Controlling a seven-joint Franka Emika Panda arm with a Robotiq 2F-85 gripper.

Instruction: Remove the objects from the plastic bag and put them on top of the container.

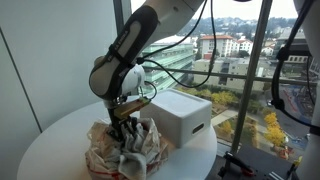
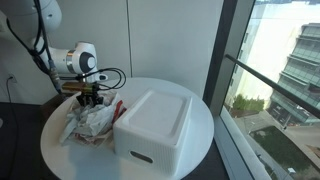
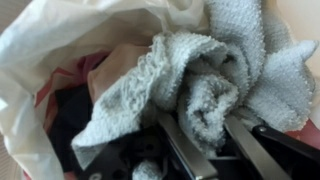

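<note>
Robot gripper (image 1: 126, 125) reaching down into a crumpled plastic bag (image 1: 118, 152) just beside a white container (image 1: 181, 118) on a round table (image 1: 50, 140).
In the wrist view, a grey towel (image 3: 200, 70) lies inside the bag, one fold caught between the two dark fingers (image 3: 185, 150). It is nubbly terry cloth, bunched and curled. The fingers stand narrowly apart, pinching that fold from both sides.

Round white table (image 2: 203, 118) w/ 2 things on it, both seen in both ext. views: a white lidded container (image 2: 155, 122), boxy w/ a handle slot in its side wall, and a crumpled plastic bag (image 2: 88, 124) just beside it, touching or v. nearly so. Bag sits closer to the table edge.
</note>
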